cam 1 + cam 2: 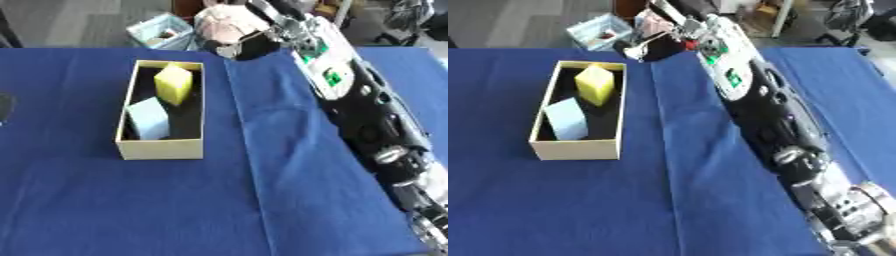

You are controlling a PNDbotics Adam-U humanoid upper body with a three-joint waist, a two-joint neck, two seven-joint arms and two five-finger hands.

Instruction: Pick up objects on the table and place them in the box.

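Observation:
An open cream box (162, 149) stands on the blue cloth left of centre. Inside it a yellow block (173, 83) leans at the far end and a light blue block (149, 118) stands at the near end. My right arm (359, 105) stretches from the lower right corner up to the table's far edge. Its hand (248, 47) is there, past the box's far right corner, well in front of a pale pink and white thing (226, 22) beyond the table. The fingers do not hold that thing. My left hand is in neither view.
The blue cloth (131, 200) has a long crease (249, 150) running front to back right of the box. Beyond the far edge a light blue basket (162, 31) sits on the floor. A dark shape (3, 106) shows at the left edge.

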